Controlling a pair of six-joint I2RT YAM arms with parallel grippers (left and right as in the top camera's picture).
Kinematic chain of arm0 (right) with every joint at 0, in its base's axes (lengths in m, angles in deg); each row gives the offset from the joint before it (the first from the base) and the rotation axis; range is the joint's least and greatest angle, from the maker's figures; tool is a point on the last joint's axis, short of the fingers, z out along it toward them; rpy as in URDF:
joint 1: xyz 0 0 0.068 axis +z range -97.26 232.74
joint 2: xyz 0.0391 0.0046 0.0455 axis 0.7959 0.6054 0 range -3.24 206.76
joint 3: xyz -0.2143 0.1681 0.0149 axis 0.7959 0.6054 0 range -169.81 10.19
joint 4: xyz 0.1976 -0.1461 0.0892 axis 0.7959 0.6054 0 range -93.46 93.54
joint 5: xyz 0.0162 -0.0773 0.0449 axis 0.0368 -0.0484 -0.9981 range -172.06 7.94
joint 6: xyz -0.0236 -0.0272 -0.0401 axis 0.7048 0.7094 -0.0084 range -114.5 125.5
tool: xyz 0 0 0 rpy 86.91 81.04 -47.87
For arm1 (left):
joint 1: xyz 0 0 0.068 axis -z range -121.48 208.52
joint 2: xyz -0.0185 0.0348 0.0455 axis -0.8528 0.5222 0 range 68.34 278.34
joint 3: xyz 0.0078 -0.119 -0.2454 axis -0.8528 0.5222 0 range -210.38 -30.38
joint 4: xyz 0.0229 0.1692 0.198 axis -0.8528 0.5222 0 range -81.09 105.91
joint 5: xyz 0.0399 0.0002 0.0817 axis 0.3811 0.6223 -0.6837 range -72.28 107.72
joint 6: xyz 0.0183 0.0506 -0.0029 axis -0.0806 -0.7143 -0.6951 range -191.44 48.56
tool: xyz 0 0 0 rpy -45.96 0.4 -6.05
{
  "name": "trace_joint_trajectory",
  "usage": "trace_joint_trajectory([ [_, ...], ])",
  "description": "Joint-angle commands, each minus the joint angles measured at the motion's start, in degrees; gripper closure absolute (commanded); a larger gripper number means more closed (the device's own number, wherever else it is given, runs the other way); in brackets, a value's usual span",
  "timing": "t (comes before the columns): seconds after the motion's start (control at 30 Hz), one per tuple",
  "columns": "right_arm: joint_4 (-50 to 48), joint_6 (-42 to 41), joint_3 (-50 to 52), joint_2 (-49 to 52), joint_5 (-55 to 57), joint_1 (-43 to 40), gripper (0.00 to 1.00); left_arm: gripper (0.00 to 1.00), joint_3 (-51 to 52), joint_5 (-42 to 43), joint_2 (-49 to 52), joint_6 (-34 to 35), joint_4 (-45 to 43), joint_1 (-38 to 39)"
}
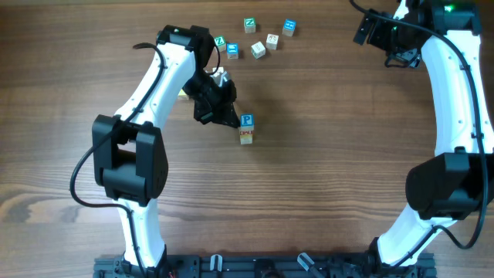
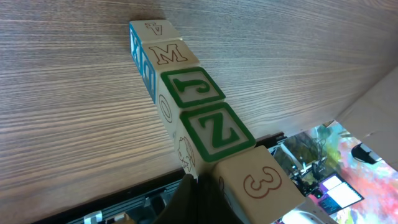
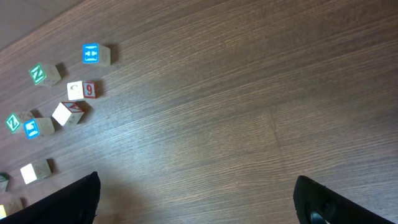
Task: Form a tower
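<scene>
The tower [image 1: 246, 128] stands mid-table, a narrow stack of letter cubes with a blue "P" face on top and red-marked pale wood below. The left wrist view shows the tower [image 2: 199, 118] side-on, with cubes marked 4, M, a green J, a green Z and a red 3. My left gripper [image 1: 234, 120] is at its left side, shut with nothing between the fingers [image 2: 189, 202], which sit against the stack by the Z and 3 cubes. My right gripper [image 1: 378, 29] hangs open at the far right, its fingertips wide apart over bare wood [image 3: 199, 199].
Several loose cubes lie at the back: green [image 1: 249, 25], blue [image 1: 289, 28], pale [image 1: 258, 49], blue [image 1: 232, 51]. The right wrist view shows them too, among them a blue cube [image 3: 91, 54] and a green Z cube [image 3: 38, 74]. One pale cube [image 1: 183, 95] peeks from under the left arm.
</scene>
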Motion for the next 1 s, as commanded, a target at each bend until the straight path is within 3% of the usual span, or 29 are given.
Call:
trace_joint_trajectory([
  [0.0, -0.2, -0.3, -0.5, 0.0, -0.5, -0.2, 0.0, 0.95, 0.4, -1.0, 0.0, 0.1, -0.2, -0.4],
  [0.43, -0.2, -0.3, -0.5, 0.0, -0.5, -0.2, 0.0, 0.96, 0.4, -2.0, 0.0, 0.1, -1.5, -6.8],
  [0.53, -3.3, -0.9, -0.5, 0.0, -0.5, -0.2, 0.0, 0.96, 0.4, -6.5, 0.0, 0.2, -1.5, -9.6],
  [0.63, -6.6, -6.8, -0.5, 0.0, -2.6, -0.1, 0.0, 0.96, 0.4, -11.6, 0.0, 0.7, -1.7, -13.4],
  [0.73, -6.3, -10.7, -0.5, 0.0, -9.4, -0.2, 0.01, 0.96, 0.4, -20.5, 0.0, 5.0, -2.4, -15.2],
  [0.77, -6.0, -10.7, -0.5, 0.0, -10.1, -0.2, 0.04, 0.96, 0.4, -22.9, 0.0, 5.9, -2.6, -15.5],
  [0.8, -4.9, -10.7, -0.5, 0.0, -10.3, -0.2, 0.22, 0.96, 0.4, -25.4, 0.0, 6.9, -2.7, -15.6],
  [0.83, -2.9, -10.7, -0.5, 0.0, -10.3, -0.1, 0.49, 0.96, 0.4, -28.0, 0.0, 8.2, -3.0, -15.7],
  [0.9, 2.7, -10.5, -0.5, 0.0, -10.2, 0.3, 0.77, 0.94, 0.4, -30.5, 0.0, 9.4, -4.2, -15.7],
  [0.97, 6.8, -7.6, 0.3, 0.0, -10.2, 1.2, 0.95, 0.89, 0.4, -32.2, 0.0, 9.4, -5.9, -15.7],
])
